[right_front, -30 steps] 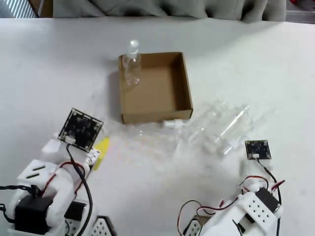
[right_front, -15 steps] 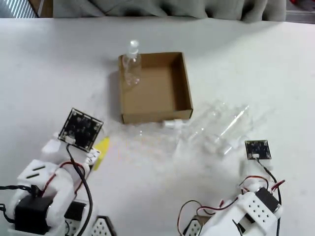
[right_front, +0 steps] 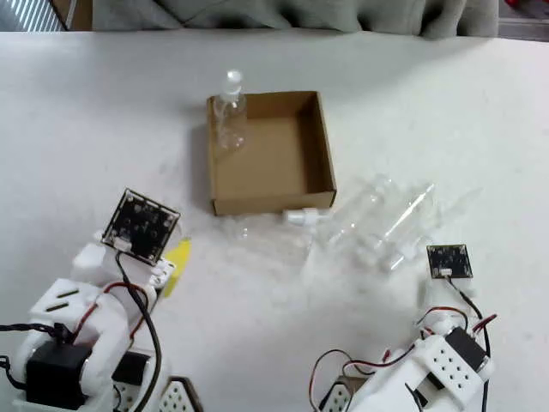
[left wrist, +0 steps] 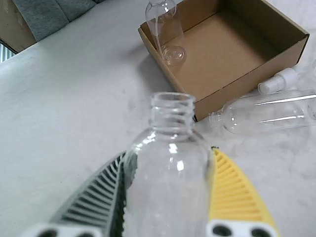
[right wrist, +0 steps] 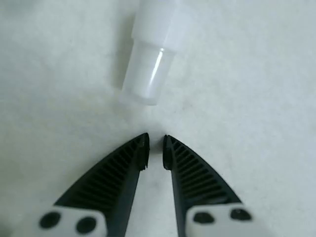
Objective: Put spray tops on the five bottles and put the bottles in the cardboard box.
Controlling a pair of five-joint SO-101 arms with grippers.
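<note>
My left gripper (left wrist: 168, 154) is shut on an upright clear bottle (left wrist: 170, 182) with an open neck and no top, near the table's front left. The cardboard box (right_front: 316, 146) lies mid-table, and one bottle with a spray top (right_front: 229, 116) leans in its left side. Clear topless bottles (right_front: 377, 219) lie in a heap right of the box. One spray top (right_front: 304, 216) rests by the box's front wall. My right gripper (right wrist: 155, 145) is low over the table, its fingers nearly touching with nothing between them. A white spray top (right wrist: 153, 54) lies just ahead of it.
The left arm's base (right_front: 77, 343) fills the front left corner and the right arm's base (right_front: 429, 369) the front right. A grey cloth (right_front: 300, 13) runs along the table's far edge. Bare tabletop lies left of the box.
</note>
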